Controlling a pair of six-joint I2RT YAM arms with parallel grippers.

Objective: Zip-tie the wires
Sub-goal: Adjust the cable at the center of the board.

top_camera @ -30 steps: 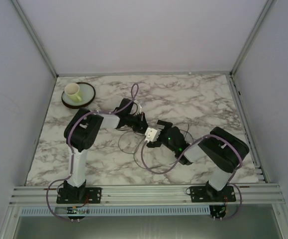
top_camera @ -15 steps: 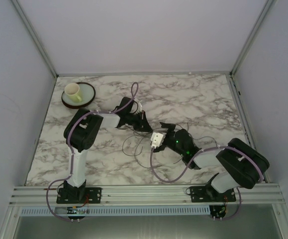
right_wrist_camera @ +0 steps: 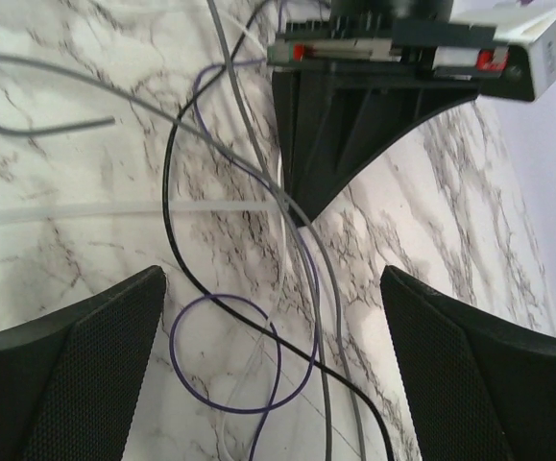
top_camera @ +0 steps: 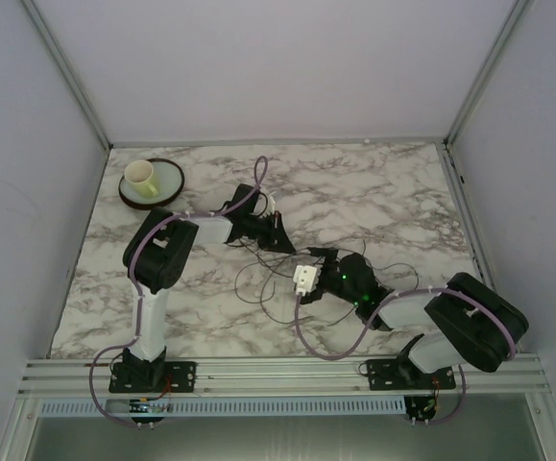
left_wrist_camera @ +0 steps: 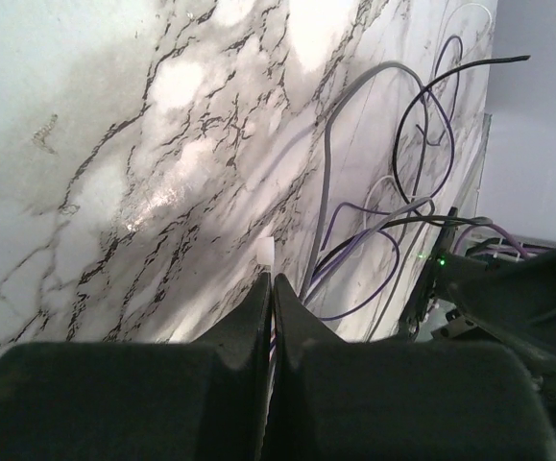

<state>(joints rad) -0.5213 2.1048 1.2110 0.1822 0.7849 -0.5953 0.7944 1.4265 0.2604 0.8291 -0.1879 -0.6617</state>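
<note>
The wires point(top_camera: 258, 280) are thin black, grey and purple strands lying in loose loops on the marble table point(top_camera: 374, 192) between the two grippers. My left gripper point(top_camera: 276, 236) is shut, with the white end of a zip tie point(left_wrist_camera: 266, 254) sticking out between its fingertips point(left_wrist_camera: 270, 284); thin coloured strands also show in the gap. In the right wrist view the zip tie's pale strap point(right_wrist_camera: 114, 211) runs left from the left gripper's tip point(right_wrist_camera: 300, 213), where several wires point(right_wrist_camera: 302, 259) meet. My right gripper point(right_wrist_camera: 278, 384) is open wide and empty above a purple loop point(right_wrist_camera: 229, 355); it also shows in the top view point(top_camera: 318, 257).
A saucer with a pale cup point(top_camera: 150, 181) stands at the table's far left corner. Metal frame rails run along the near edge point(top_camera: 278, 370) and the right edge point(top_camera: 470, 230). Each arm trails a thick purple cable point(top_camera: 326, 331).
My right arm has swung its elbow to the right and drawn its gripper back, to the right and nearer the front edge. The left gripper has stayed shut in nearly the same place.
</note>
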